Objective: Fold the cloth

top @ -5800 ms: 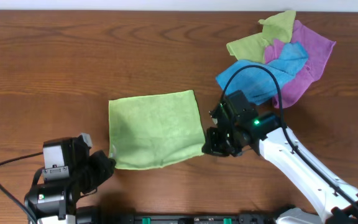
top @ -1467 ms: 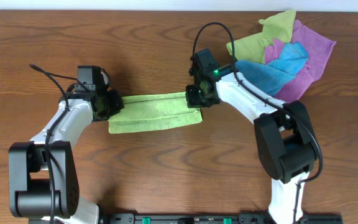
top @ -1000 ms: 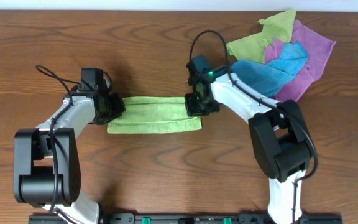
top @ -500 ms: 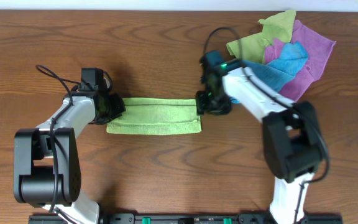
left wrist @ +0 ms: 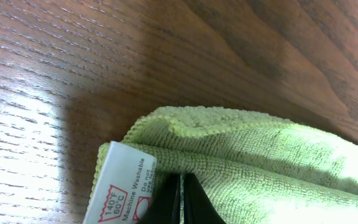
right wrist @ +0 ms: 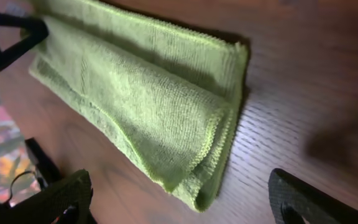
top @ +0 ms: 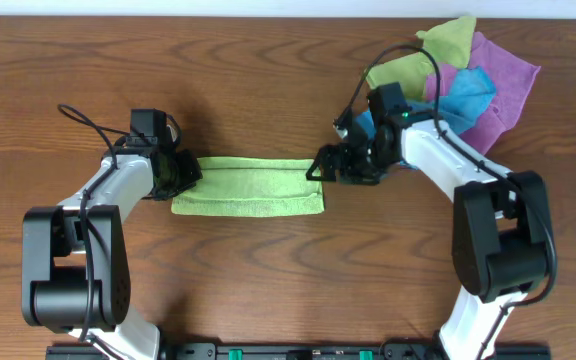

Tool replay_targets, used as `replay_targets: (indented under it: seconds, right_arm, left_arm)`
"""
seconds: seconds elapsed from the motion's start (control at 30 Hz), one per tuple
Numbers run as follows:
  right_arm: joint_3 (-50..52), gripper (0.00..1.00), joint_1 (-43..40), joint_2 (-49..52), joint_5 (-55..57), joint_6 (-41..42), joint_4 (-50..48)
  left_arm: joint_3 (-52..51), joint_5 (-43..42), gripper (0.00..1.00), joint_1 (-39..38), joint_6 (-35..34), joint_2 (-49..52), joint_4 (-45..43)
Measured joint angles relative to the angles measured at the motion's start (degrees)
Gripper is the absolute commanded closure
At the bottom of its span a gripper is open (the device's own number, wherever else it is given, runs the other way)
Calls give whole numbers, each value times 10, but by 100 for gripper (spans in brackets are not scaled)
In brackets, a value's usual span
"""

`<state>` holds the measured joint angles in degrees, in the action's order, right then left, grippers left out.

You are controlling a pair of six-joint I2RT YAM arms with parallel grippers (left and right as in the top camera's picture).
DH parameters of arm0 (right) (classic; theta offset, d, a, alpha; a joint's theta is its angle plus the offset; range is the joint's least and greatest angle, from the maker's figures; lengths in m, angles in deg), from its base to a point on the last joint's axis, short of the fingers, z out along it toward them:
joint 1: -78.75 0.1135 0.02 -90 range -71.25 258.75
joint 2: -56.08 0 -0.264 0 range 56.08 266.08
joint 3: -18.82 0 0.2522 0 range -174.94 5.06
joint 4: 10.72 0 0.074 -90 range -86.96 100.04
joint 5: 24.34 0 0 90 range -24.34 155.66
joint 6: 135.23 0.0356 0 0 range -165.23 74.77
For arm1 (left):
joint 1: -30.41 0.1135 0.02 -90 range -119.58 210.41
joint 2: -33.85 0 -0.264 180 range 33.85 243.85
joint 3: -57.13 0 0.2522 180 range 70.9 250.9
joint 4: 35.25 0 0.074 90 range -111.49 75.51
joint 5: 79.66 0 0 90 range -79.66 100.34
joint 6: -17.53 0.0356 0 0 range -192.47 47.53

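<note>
The table (top: pixel 268 80) is of brown wood with a clear grain, smooth and a little glossy (in the left wrist view the light lies white on it). The green cloth (top: pixel 248 186) is a soft, matt towel fabric with a fine rough pile, and its white label (left wrist: pixel 120 186) looks smooth and thin. The heap of cloths (top: pixel 468 80) seems the same fuzzy fabric, while the left arm (top: pixel 108 188) and right arm (top: pixel 443 160) have white, slightly shiny plastic shells with black matt parts.
</note>
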<state>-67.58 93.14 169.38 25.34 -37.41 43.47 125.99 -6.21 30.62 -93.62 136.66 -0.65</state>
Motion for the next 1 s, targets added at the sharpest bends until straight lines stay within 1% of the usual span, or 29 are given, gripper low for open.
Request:
replay_targets:
  seconds: [0.2, 0.37, 0.57, 0.63, 0.67, 0.7, 0.73, 0.77, 0.8, 0.83, 0.93, 1.0]
  right_arm:
    - [57, 10, 0, 0, -35, 2, -57]
    - [82, 11, 0, 0, -67, 23, -109]
    - [87, 14, 8, 11, -94, 53, -144]
    - [86, 23, 14, 16, -101, 59, -153]
    - [86, 33, 18, 19, -101, 66, -155]
    - [86, 44, 19, 22, -103, 66, -157]
    - [87, 60, 20, 25, -97, 71, -158]
    - [87, 78, 20, 30, -90, 77, -158]
    - [88, 90, 20, 34, -87, 78, -158]
    - [89, 99, 19, 39, -77, 83, -157]
    - [90, 98, 13, 46, -76, 92, -145]
    - [81, 99, 6, 47, -73, 94, -115]
  left_arm:
    - [0, 0, 94, 0, 0, 0, 0]
    - [0, 0, 94, 0, 0, 0, 0]
    - [0, 0, 94, 0, 0, 0, 1]
    - [0, 0, 94, 0, 0, 0, 2]
    - [0, 0, 94, 0, 0, 0, 2]
    - [0, 0, 94, 0, 0, 0, 3]
    - [1, -2, 94, 0, 0, 0, 4]
    - [1, -4, 95, 0, 0, 0, 5]
    - [1, -6, 94, 1, 1, 0, 7]
    - [2, -9, 94, 1, 2, 0, 11]
    - [5, -13, 94, 1, 5, -4, 36]
    - [10, -13, 94, 1, 11, -19, 72]
